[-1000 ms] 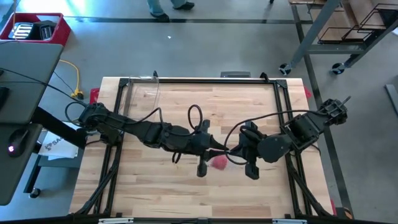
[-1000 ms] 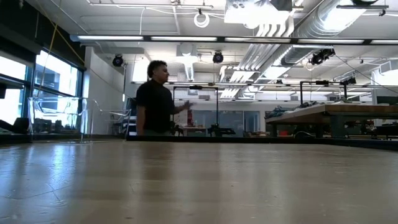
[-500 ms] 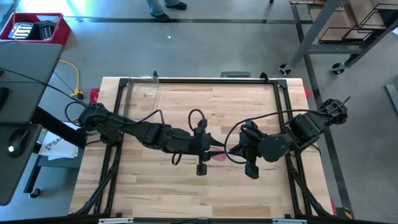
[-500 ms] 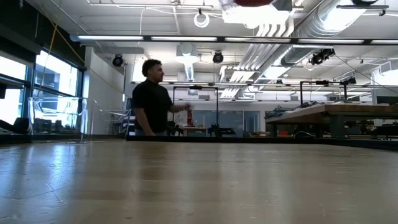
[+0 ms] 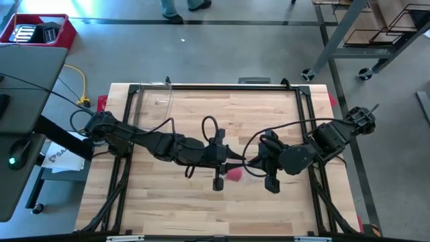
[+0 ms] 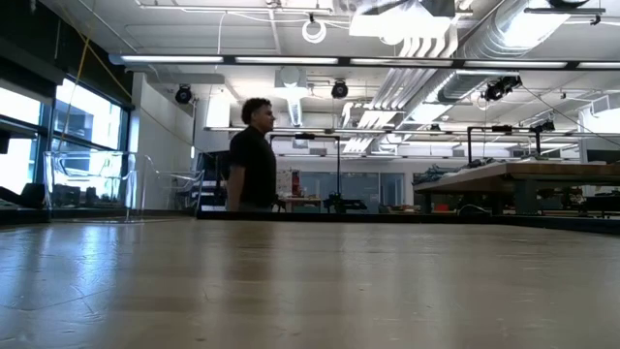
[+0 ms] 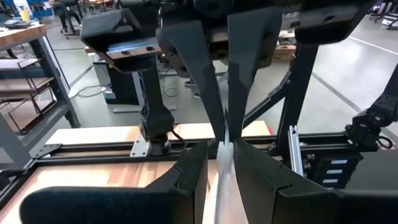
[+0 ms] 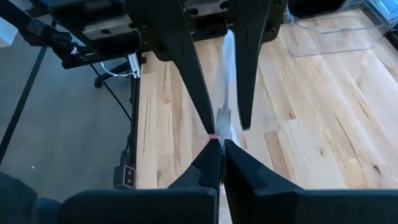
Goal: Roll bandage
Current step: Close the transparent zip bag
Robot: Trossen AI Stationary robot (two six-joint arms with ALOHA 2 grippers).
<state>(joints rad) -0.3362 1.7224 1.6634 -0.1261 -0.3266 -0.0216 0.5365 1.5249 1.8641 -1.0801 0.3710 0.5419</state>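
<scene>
Both dark arms meet nose to nose over the middle of the pale wooden counter (image 5: 201, 107). Between them hangs the bright red soft fabric bandage (image 5: 234, 173), bunched into a small lump just below where the tips meet and held up off the boards.

The right tool (image 8: 217, 151) has its two fingers pressed together on a thin sliver of the strip; a trace of red shows right at the pinch. The left tool (image 7: 219, 163) has its fingers only narrowly apart, with a pale thin band of the strip running up between them. Whether they actually squeeze it I cannot tell.

The bandage looks very light and completely limp. It will sag, twist and unwind the moment tension drops, and being stretchy it will lengthen under pull rather than slide. It seems grippy cloth, not slippery, and nothing about it can break. I would take hold at the flat edges close to the lump, keeping the free strip short and taut, since a pinch farther out would only let the roll loosen.
</scene>
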